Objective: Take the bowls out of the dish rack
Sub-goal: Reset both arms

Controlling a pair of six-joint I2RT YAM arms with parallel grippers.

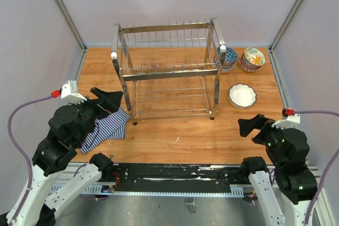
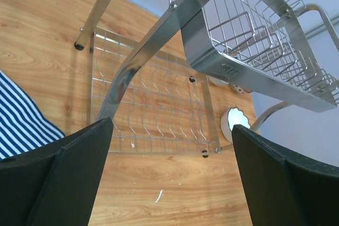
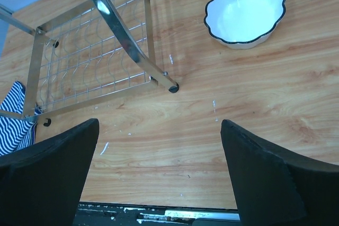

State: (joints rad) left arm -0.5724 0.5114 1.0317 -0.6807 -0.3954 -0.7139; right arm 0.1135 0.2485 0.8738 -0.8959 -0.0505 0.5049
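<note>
The chrome dish rack (image 1: pixel 167 70) stands at the middle back of the table, and no bowl shows on either tier. It also shows in the left wrist view (image 2: pixel 222 56) and the right wrist view (image 3: pixel 95 56). A white scalloped bowl (image 1: pixel 242 95) sits on the table right of the rack, also in the right wrist view (image 3: pixel 244 10). Two stacks of bowls stand behind it: a blue-patterned stack (image 1: pixel 228 57) and a floral-topped stack (image 1: pixel 252 59). My left gripper (image 1: pixel 110 100) is open and empty, left of the rack. My right gripper (image 1: pixel 250 126) is open and empty, in front of the white bowl.
A blue-white striped cloth (image 1: pixel 106 127) lies under my left gripper, also in the left wrist view (image 2: pixel 21 115). White walls and metal posts enclose the table. The black base rail (image 1: pixel 175 173) runs along the near edge.
</note>
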